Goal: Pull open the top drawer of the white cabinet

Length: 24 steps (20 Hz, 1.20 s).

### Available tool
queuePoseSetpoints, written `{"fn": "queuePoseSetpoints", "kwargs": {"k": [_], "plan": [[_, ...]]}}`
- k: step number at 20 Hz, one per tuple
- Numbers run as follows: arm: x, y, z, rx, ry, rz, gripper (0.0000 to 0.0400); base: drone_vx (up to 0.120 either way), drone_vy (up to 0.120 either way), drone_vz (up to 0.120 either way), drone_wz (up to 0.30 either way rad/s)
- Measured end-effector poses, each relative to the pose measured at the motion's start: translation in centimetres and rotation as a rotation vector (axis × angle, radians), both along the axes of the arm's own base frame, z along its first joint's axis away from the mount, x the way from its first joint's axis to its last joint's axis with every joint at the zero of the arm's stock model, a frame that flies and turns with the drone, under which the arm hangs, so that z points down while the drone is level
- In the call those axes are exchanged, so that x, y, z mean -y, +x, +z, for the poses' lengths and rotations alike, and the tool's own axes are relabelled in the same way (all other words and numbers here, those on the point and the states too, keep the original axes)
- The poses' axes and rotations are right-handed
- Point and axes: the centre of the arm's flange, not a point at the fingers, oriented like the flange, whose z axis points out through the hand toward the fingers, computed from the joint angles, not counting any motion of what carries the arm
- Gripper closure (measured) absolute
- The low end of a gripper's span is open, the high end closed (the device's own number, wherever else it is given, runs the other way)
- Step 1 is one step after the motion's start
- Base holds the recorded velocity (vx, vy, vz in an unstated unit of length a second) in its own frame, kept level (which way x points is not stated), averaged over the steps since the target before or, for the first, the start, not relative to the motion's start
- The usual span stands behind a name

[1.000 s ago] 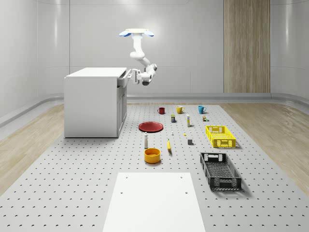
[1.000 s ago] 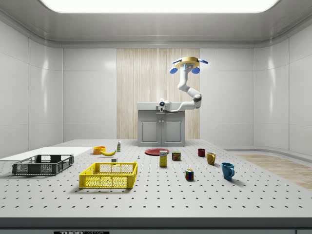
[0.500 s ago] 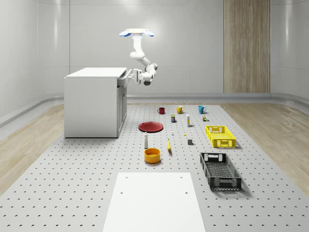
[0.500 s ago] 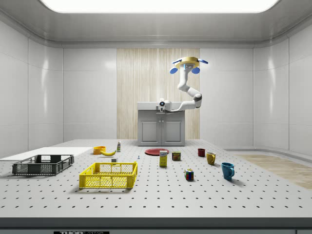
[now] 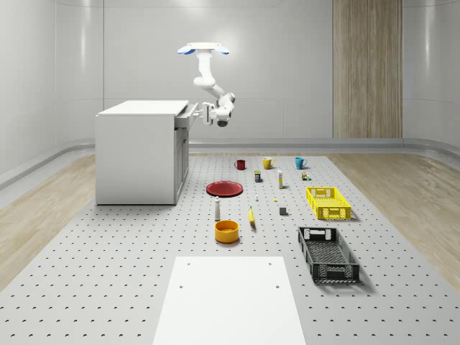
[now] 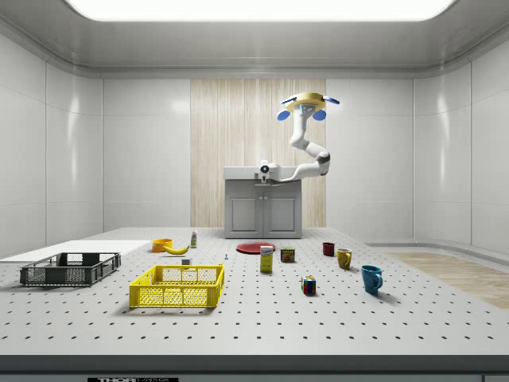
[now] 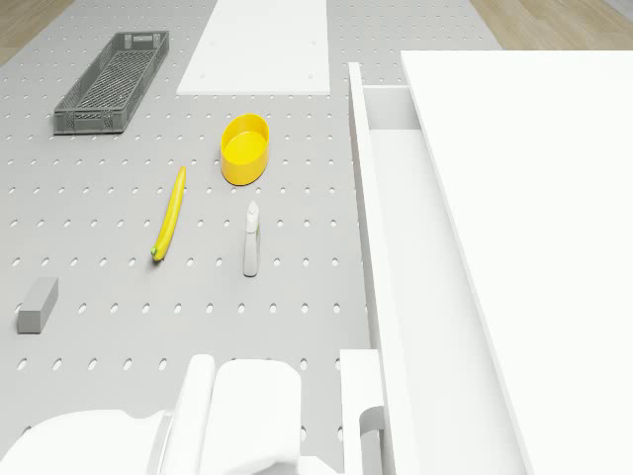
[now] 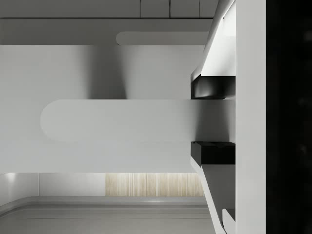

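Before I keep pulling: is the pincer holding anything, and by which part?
Yes: the pincer grips the white cabinet's top drawer by its white bar handle.

Bright, even overhead light, soft short shadows, no blur or glare.

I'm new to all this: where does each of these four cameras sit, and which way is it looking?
Whole-scene view: off the robot, high, looking down the floor at the cabinet; drone, arm and pincer show.
Side view: off the robot, low, facing the cabinet's front; the whole robot shows, hovering.
Drone view: on the drone, looking forward and down at the part-open drawer; arm shows.
Wrist view: on the wrist, along the pincer at the drawer handle; fingers straddle it.
Shared: banana in drone, whole-scene and side views.
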Motion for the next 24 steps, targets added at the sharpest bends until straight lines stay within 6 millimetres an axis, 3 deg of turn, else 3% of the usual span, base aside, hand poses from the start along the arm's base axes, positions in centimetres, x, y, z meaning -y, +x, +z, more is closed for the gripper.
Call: {"fn": "queuePoseSetpoints", "kwargs": {"k": [4,5,8,12,16,24], "plan": [[1.6,0.0,0.0,0.000,0.000,0.000,0.0288,0.000,0.000,0.000,0.000],[1.9,0.0,0.0,0.000,0.000,0.000,0.0273,0.000,0.000,0.000,0.000],[2.6,0.0,0.0,0.000,0.000,0.000,0.0179,0.000,0.013,0.000,0.000],[3.0,0.0,0.0,0.000,0.001,0.000,0.0126,0.000,0.120,0.000,0.000],[3.2,0.0,0.0,0.000,0.001,0.000,0.0106,0.000,0.110,0.000,0.000],[3.3,0.0,0.0,0.000,0.001,0.000,0.0097,0.000,0.000,0.000,0.000]]}}
